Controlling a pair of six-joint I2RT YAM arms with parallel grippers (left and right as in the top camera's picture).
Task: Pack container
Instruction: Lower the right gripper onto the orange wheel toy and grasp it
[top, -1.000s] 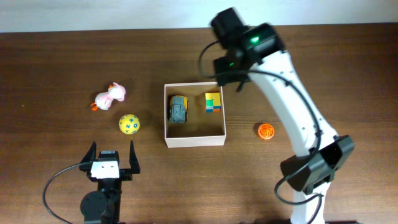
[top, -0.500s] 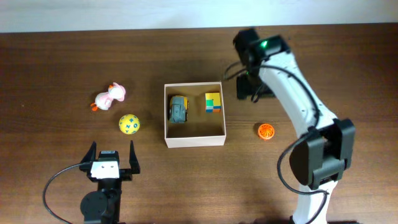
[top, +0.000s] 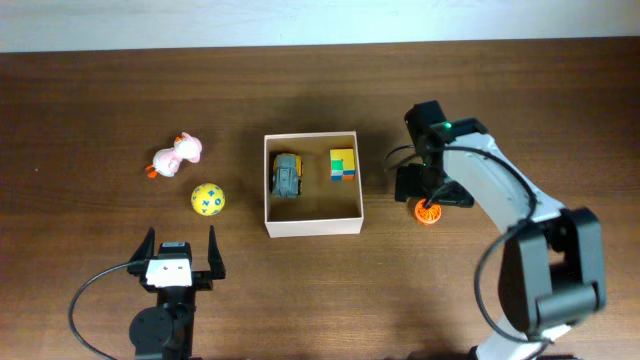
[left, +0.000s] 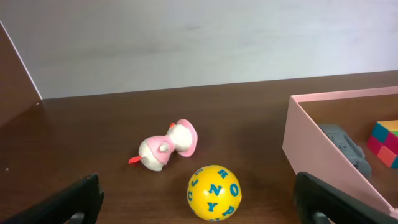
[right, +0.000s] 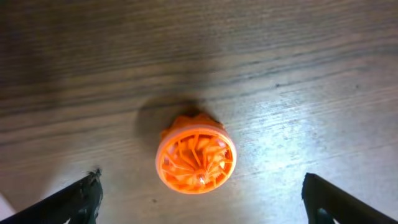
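The yellow ball carries blue letters; I can read N, R, O and Y. A pink duck lies just beside it. The container sits mid-table, holding a grey toy car and a multicoloured cube. The right gripper hangs over an orange ridged toy, fingers spread wide. The left gripper, also spread, holds nothing.

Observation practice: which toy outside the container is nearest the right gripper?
The orange ribbed disc, beneath the right gripper; yellow ball and pink duck lie beyond the container.
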